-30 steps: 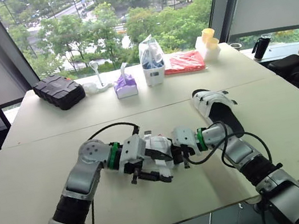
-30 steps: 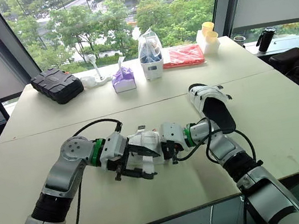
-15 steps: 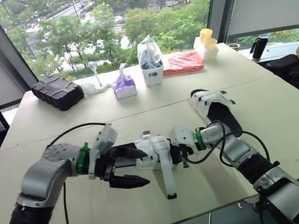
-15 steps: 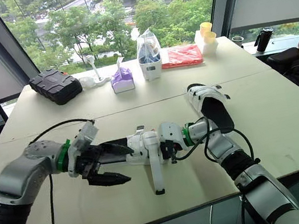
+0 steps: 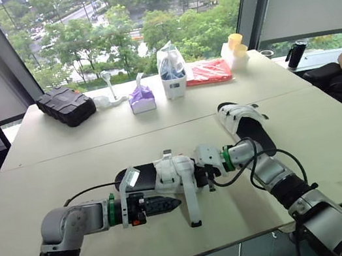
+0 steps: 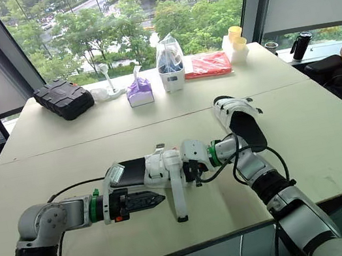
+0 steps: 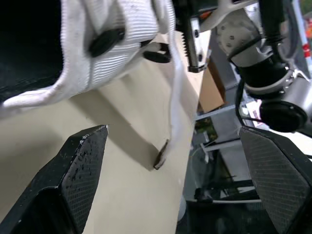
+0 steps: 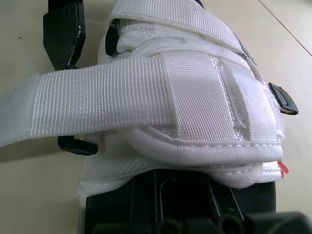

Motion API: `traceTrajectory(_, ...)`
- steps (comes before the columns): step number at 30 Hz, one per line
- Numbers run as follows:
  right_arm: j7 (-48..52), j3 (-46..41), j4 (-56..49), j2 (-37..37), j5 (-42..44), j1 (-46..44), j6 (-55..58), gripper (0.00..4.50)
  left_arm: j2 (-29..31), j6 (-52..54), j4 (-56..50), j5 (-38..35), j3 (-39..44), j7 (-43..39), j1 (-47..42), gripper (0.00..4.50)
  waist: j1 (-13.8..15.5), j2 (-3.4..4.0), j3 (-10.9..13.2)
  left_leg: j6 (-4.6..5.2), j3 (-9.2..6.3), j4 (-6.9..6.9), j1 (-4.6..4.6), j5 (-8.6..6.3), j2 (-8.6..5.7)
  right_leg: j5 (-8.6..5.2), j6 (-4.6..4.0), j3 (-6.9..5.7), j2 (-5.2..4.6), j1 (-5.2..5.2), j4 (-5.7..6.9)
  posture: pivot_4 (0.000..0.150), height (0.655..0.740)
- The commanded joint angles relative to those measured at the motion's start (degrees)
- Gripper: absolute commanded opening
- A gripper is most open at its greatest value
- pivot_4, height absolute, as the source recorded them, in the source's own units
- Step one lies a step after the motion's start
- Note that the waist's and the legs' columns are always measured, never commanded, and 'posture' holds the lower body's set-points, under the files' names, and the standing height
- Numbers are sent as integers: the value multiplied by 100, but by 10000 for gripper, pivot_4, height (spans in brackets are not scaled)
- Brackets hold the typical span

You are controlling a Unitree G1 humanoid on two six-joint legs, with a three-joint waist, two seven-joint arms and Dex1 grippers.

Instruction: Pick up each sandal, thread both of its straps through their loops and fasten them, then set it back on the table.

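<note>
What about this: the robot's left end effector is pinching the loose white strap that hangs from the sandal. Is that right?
Not quite. The left end effector is open and pinches nothing. The loose white strap does hang from the sandal, but it hangs apart from the black fingers. The left wrist view shows the gap.

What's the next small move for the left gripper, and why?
Probably ease the left gripper forward to the loose strap and close near its tip. The gripper is open and empty, aimed at the strap, which hangs unfastened from the sandal down to the table.
</note>
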Motion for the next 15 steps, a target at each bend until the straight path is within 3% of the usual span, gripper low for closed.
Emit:
traceTrajectory(1, -14, 370, 482, 5, -448, 226, 169, 0, -131, -328, 78, 179, -345, 30, -117, 44260, -1, 3, -9, 0, 1, 0, 0, 0, 0, 0, 0, 0, 0, 1, -1, 1500, 7400)
traceTrajectory(15, -8, 377, 460, -10, -459, 223, 186, 0, -691, -451, 364, 208, -812, 128, -398, 44260, -4, 4, -12, 0, 3, 0, -1, 0, 1, 0, -1, 1, -1, 0, -1, 1500, 7400)
